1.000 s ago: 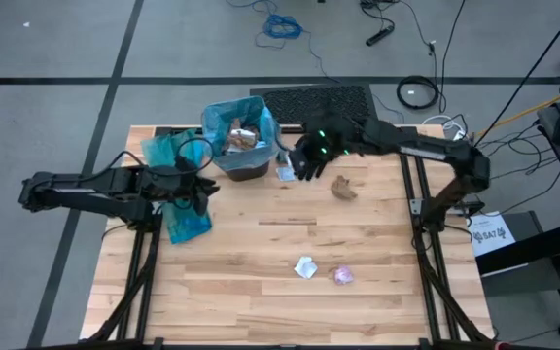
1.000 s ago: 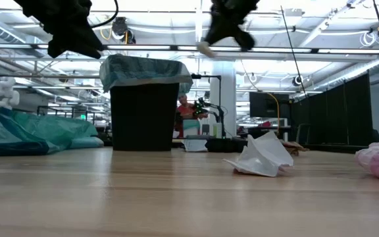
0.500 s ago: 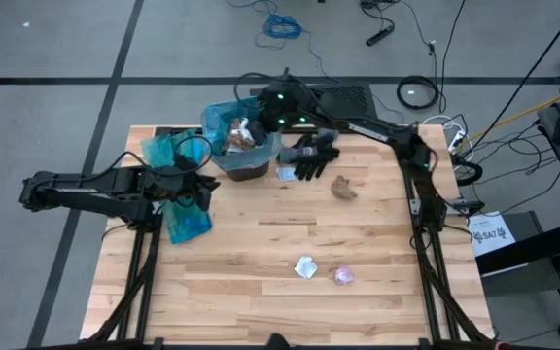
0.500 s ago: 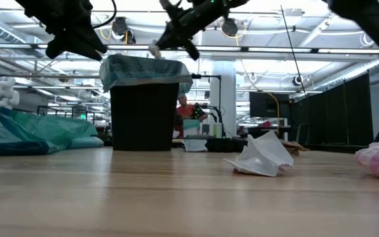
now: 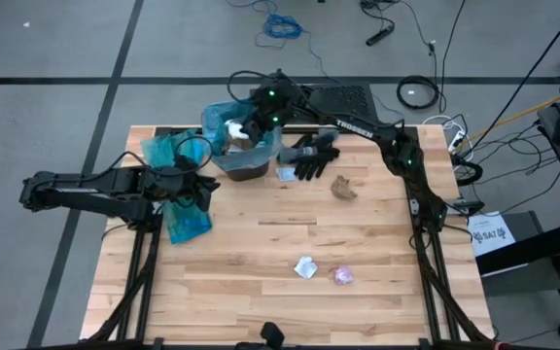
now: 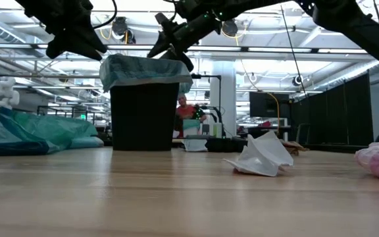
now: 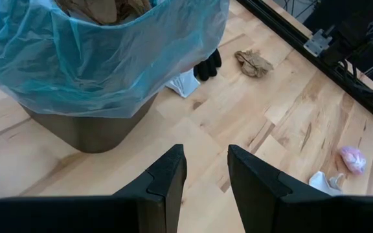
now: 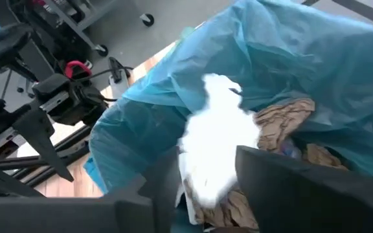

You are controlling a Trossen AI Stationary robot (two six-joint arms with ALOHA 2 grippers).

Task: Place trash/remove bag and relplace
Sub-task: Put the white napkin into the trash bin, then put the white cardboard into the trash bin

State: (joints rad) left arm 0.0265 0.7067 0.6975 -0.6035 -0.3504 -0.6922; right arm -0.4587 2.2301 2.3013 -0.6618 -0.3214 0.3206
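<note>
White paper scrap (image 8: 217, 139) just beyond right end effector (image 8: 206, 175), fingers parted, over blue-lined bin (image 5: 224, 158)

Bin (image 5: 246, 160) at table's (image 5: 261, 243) back; 3 scraps (image 5: 305, 267) lie nearer the front.

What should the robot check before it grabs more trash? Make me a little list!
1. Right gripper over the bin: ok.
2. White scrap released: cannot tell; it sits just past the fingers, above the brown paper.
3. Blue liner on the rim: ok.
4. Trash left on the table: not ok; white wad, pink wrapper, brown scrap.
5. Left gripper clear, beside the bin: ok.
</note>
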